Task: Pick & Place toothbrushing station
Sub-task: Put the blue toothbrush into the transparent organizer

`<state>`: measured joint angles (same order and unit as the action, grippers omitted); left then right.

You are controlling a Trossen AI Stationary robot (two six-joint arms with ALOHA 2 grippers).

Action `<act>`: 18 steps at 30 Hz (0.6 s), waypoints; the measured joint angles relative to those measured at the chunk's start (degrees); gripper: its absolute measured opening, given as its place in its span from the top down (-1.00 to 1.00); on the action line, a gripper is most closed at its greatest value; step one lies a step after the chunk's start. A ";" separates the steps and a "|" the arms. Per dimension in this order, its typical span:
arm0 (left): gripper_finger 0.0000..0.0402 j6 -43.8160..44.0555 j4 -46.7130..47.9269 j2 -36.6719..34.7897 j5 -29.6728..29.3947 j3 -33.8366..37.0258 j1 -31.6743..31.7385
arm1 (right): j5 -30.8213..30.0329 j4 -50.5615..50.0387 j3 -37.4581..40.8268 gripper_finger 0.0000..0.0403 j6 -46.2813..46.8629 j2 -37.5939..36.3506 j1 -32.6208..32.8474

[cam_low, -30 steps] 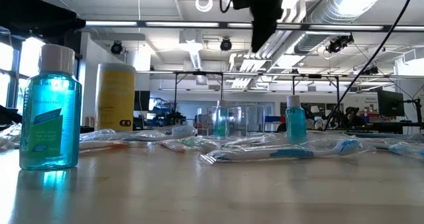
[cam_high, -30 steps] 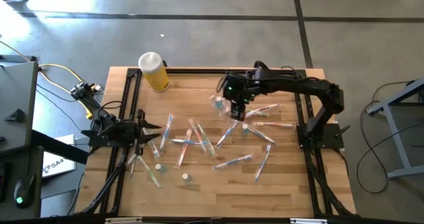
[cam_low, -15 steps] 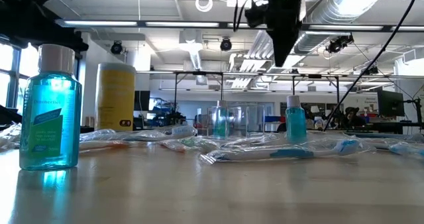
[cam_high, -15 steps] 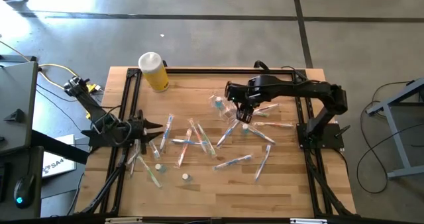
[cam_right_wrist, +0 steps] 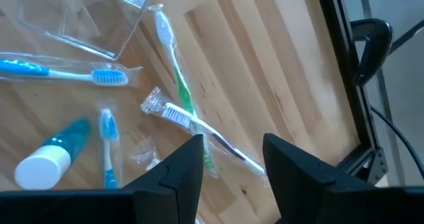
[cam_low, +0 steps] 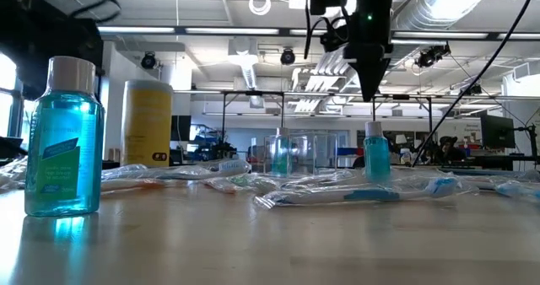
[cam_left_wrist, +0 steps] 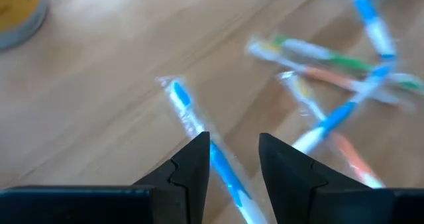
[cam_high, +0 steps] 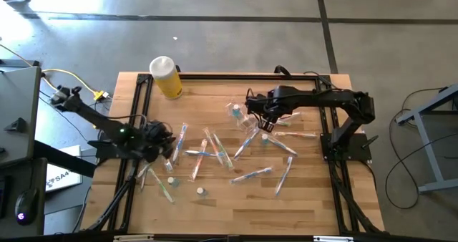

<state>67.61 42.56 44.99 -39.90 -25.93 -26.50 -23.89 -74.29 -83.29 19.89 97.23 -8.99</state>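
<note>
Hands, left (cam_left_wrist: 230,156) and right (cam_right_wrist: 230,159), hover part-open above wrapped toothbrushes (cam_high: 215,150).

you have a light wooden table (cam_high: 236,206) with black rails along its edges, standing on a grey floor. at its far left corner stands a yellow cylinder with a white cap (cam_high: 166,77). a clear plastic holder cup (cam_high: 247,120) sits near the far middle, with a small blue bottle (cam_high: 235,111) just beside it. wrapped toothbrushes (cam_high: 215,150) in blue, green, pink and white lie scattered across the middle, several crossing one another. another small blue bottle (cam_high: 264,137) lies among them on the right, and two more, (cam_high: 172,180) and (cam_high: 201,191), sit toward the near left. in the low view a blue bottle with a white cap (cam_low: 64,137) stands upright close to the camera.
</note>
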 joint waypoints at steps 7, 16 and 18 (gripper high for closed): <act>0.37 -0.21 -6.60 8.18 8.86 0.00 13.40 | -0.09 1.66 2.76 0.26 -0.06 0.00 0.00; 0.37 -7.57 -14.23 17.40 18.46 0.00 22.69 | -0.22 1.67 6.00 0.26 1.51 0.00 0.00; 0.37 -7.81 -14.62 19.49 20.73 0.00 24.34 | -0.19 2.06 6.55 0.26 1.46 0.00 0.00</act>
<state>59.79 27.94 64.48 -19.17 -25.93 -2.16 -24.08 -72.23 -76.74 21.34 97.23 -8.99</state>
